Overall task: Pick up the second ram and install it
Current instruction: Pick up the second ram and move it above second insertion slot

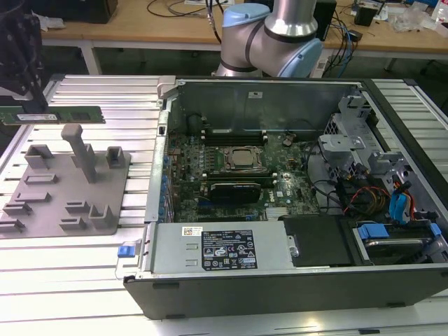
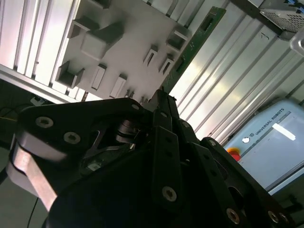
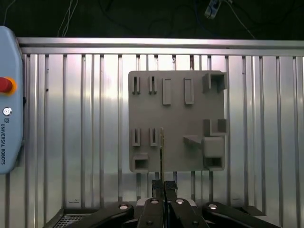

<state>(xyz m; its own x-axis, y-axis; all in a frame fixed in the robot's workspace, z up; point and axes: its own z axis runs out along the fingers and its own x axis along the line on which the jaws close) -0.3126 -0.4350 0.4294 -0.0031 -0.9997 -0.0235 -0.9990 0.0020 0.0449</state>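
green ram (image 3: 162, 147) (flat pcb) in claw (image 3: 164, 184)

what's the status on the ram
Tool shut on ram. Ram up near grey fixture, outside the case. Nothing seen in the way.

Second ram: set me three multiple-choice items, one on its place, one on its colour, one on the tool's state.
1. Where is the second ram? A in a motherboard slot; B by the grey fixture plate, outside the computer case; C on the floor.
2. Its board is: A green; B red; C blue.
3. The tool is: A open; B shut on the second ram; C holding the CPU.
Answers: B, the exterior view shows it beside the plate; A, green there too; B, the first wrist view shows it clamped.
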